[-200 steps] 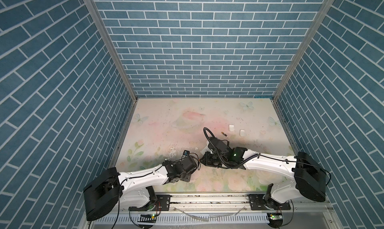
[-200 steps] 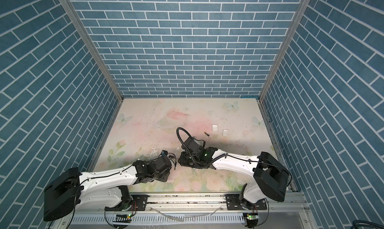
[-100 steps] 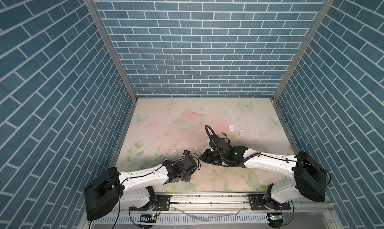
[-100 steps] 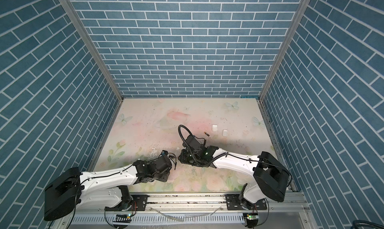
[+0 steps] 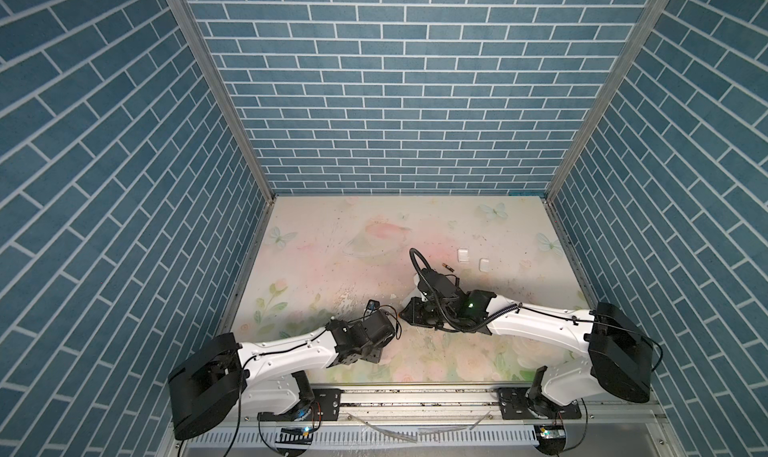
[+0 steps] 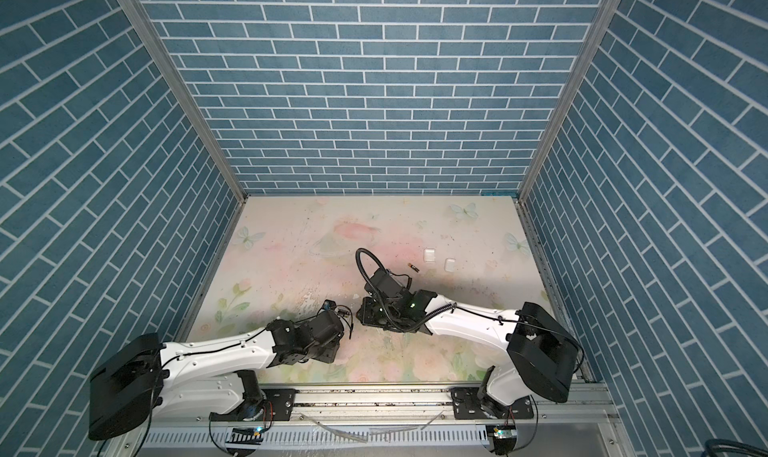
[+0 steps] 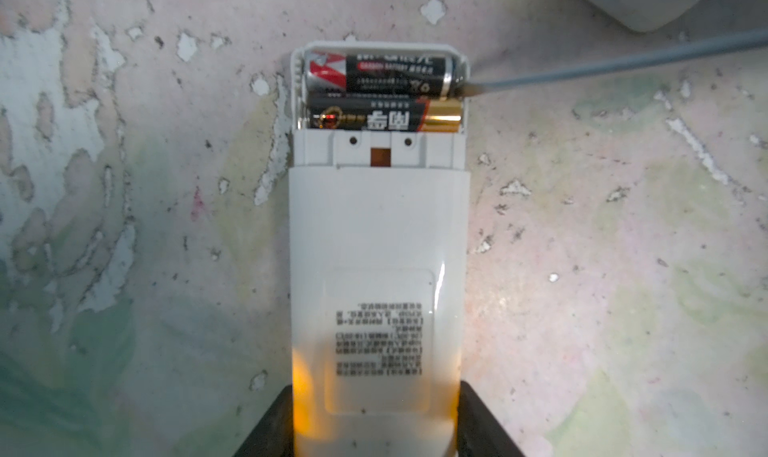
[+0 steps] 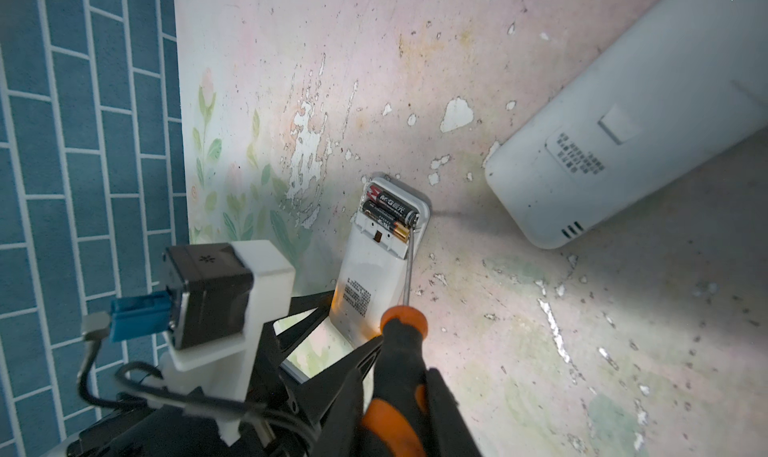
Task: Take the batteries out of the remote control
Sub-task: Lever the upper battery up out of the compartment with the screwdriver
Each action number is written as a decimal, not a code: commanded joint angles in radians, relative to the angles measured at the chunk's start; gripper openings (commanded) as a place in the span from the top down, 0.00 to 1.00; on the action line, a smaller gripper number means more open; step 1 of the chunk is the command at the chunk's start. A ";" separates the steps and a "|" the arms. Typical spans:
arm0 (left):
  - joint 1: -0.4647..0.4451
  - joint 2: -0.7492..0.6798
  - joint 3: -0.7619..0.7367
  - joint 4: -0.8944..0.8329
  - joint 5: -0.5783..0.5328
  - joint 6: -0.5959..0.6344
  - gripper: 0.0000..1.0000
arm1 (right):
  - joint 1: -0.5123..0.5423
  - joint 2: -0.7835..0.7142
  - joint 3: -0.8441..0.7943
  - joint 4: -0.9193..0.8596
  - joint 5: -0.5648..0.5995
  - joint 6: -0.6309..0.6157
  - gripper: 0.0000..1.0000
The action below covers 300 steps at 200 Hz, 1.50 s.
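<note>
The flowered table (image 5: pixel 332 234) carries the work at its near middle, where the two arms meet. A second white remote (image 8: pixel 623 143) lies flat close by, apart from the one being worked on. The left gripper (image 7: pixel 375 386) is clamped narrow-to-medium across the sides of the small white remote control (image 7: pixel 374 247), back up and battery bay uncovered at the end away from that gripper. The right gripper (image 8: pixel 399 392) is closed on the black-and-orange handle of the screwdriver (image 8: pixel 405 330), whose tip sits at the metal end of the outermost of the two batteries (image 7: pixel 382 75) lying side by side in the bay. A loose battery (image 5: pixel 448 266) lies farther back and right, near two white covers (image 5: pixel 463 254)

The step in hand looks like prying that end cell out. Next would call for a small upward lever against the spring contact while the left grip keeps the remote from skating; too much push could slip the tip over the rim
</note>
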<state>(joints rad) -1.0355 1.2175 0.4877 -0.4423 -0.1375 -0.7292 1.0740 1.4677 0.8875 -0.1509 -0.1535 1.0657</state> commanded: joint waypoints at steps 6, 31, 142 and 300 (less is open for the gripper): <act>-0.011 0.054 -0.063 -0.065 0.115 0.012 0.61 | 0.002 -0.029 0.074 0.070 -0.005 -0.036 1.00; -0.012 0.057 -0.062 -0.065 0.115 0.012 0.62 | 0.000 -0.032 0.075 0.066 -0.003 -0.037 1.00; -0.013 0.060 -0.061 -0.068 0.110 0.008 0.63 | 0.000 -0.064 0.074 -0.003 0.026 -0.042 1.00; -0.013 0.054 -0.064 -0.070 0.106 0.005 0.63 | -0.019 -0.026 0.040 0.026 -0.016 -0.033 1.00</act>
<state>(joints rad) -1.0393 1.2198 0.4892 -0.4458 -0.1390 -0.7204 1.0550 1.4185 0.9077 -0.1635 -0.1474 1.0397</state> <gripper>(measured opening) 0.568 0.237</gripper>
